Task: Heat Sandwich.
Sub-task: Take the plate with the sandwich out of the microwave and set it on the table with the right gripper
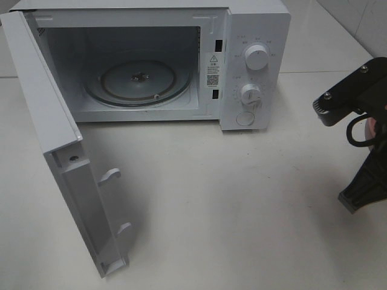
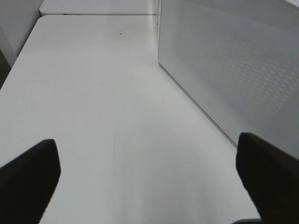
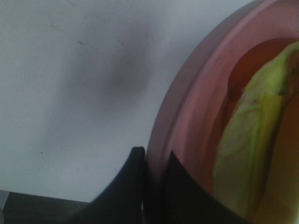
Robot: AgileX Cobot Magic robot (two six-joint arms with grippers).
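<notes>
Pinching the rim of the pink plate (image 3: pixel 187 126), the right gripper (image 3: pixel 152 175) has its two black fingers nearly together, one outside the rim and one inside, and the plate is firmly in its hold. Just beyond the inner finger, in the plate's darker well, lies the sandwich (image 3: pixel 243 154), showing a pale yellow-green layer with a soft, wrinkled edge; it sits close to the fingertips without touching them. The plate looks smooth and matte, with a raised round lip. In the high view the right arm (image 1: pixel 357 121) hangs at about three o'clock, black and angular, with only a sliver of pink behind it. Over at the other arm, the left gripper (image 2: pixel 149 175) stands wide apart and holds nothing, its dark fingers (image 2: pixel 30 175) framing bare table (image 2: pixel 103 93) beside the microwave's open door. The white microwave (image 1: pixel 254 60) sits at twelve o'clock, glossy and boxy, its door (image 1: pixel 72 181) swung out toward eight o'clock, the round glass turntable (image 1: pixel 136 81) visible inside.
</notes>
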